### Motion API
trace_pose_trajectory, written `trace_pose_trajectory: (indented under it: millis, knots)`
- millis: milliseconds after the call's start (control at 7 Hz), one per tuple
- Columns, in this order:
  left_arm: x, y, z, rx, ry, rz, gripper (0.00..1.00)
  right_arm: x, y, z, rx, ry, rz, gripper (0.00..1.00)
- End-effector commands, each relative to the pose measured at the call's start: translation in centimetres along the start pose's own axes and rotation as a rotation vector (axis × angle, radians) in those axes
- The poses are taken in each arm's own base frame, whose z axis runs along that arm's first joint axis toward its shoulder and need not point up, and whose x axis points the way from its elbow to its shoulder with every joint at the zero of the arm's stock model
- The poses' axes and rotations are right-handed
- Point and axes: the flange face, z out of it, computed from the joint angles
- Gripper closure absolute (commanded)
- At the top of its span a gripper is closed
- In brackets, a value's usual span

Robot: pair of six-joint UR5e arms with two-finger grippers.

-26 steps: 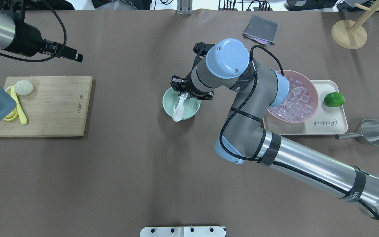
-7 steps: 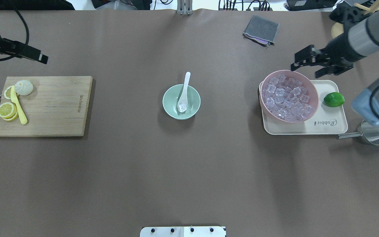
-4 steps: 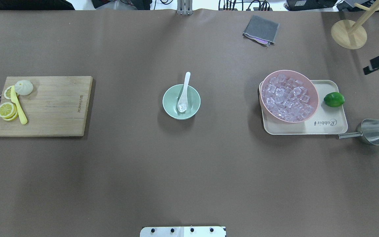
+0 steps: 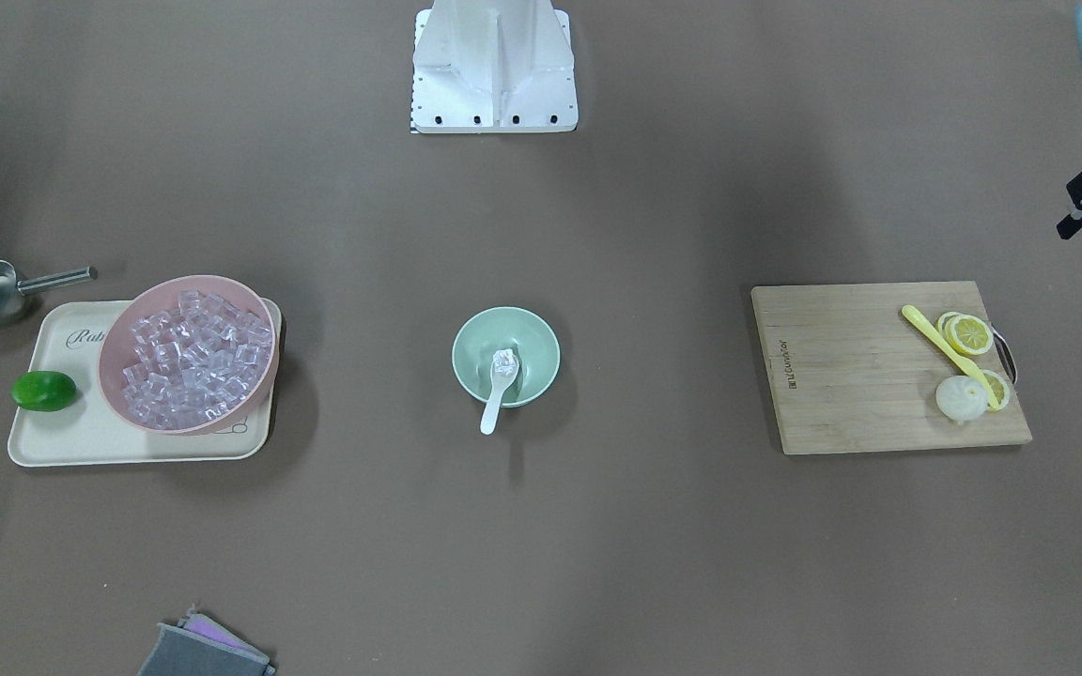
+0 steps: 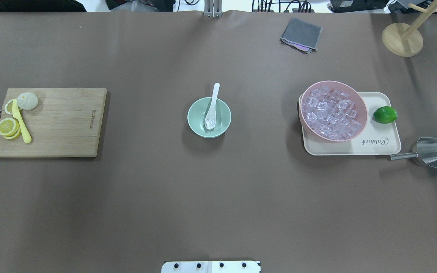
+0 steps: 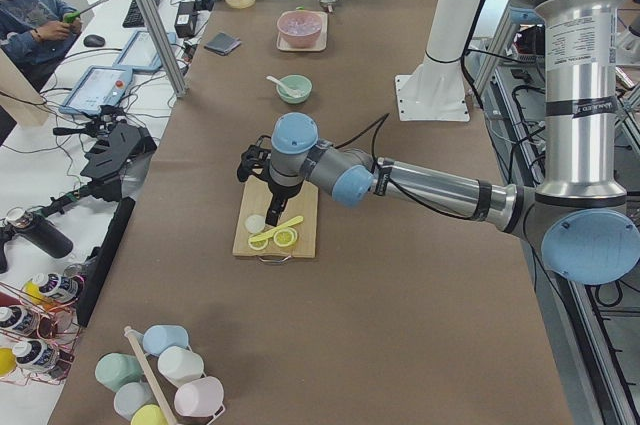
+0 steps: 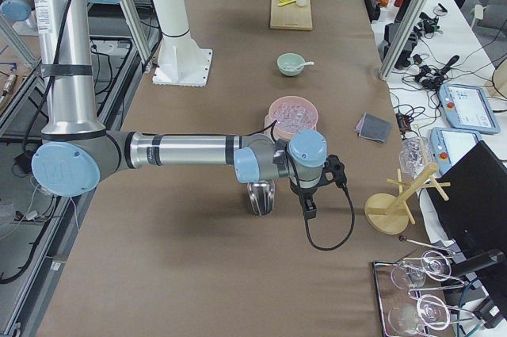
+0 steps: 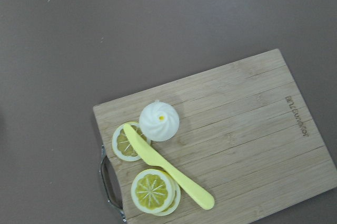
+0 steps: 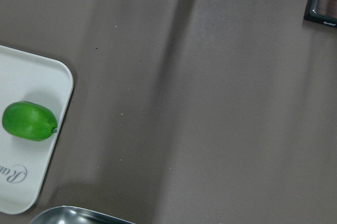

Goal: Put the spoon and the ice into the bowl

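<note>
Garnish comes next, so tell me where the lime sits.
In the overhead view the lime lies far to the right, on the cream tray, just right of the pink bowl.

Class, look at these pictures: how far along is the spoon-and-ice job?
Done: the spoon lies in the bowl, an ice cube in its scoop. In hand: nothing; the left arm and right arm hang far from it. Left: seemingly nothing.

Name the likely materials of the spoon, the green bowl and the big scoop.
The spoon looks like plastic: milky, translucent. The bowl seems matte plastic or melamine, uncertain: smooth mint surface, little glare. The scoop is metal, likely steel: bright silvery reflections.
</note>
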Motion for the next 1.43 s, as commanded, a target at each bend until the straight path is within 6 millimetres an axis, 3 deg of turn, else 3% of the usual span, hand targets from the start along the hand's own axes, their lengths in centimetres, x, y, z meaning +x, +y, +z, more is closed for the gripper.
trace_pose_trajectory:
  millis: [0,1286]
  knots:
    - [-3.9,3.3,1.4,-0.051,-0.011,0.078,0.03,1.7,0.6,-0.9,0.017,0.013,-0.003,0.00]
    - [-5.4,4.5,1.1,-0.052,-0.020,0.039,0.03,1.7,0.7,-0.8,0.017,0.026,-0.004,0.00]
